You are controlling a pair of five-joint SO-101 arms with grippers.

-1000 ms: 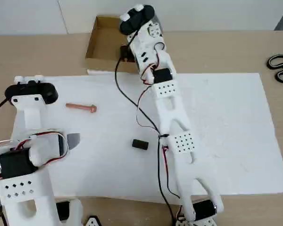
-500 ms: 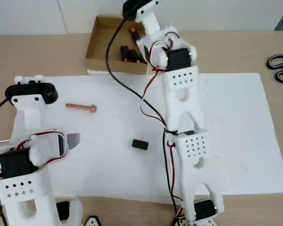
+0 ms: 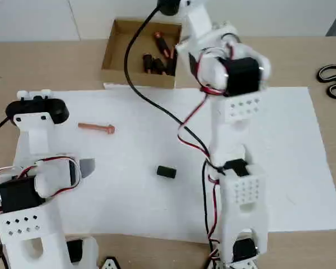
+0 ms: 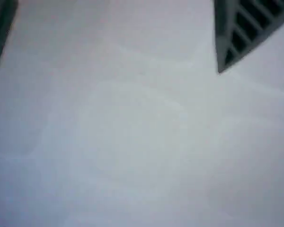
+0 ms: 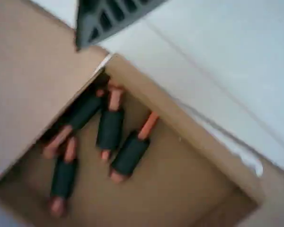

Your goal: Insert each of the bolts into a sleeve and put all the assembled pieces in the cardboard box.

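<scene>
We're holding the left gripper (image 4: pixel 109 52) spread wide; the bolt (image 3: pixel 96 128) is lying near its 3 o'clock, axis running 9-to-3.

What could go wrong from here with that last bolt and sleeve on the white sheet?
1. The bolt and the sleeve lie loose and apart on the white sheet. Both look round, so a nudge from the open left claw might roll them away.
2. The black cable on the right arm hangs slack over the sheet near the sleeve. It could snag or sweep the sleeve when that arm comes down.
</scene>
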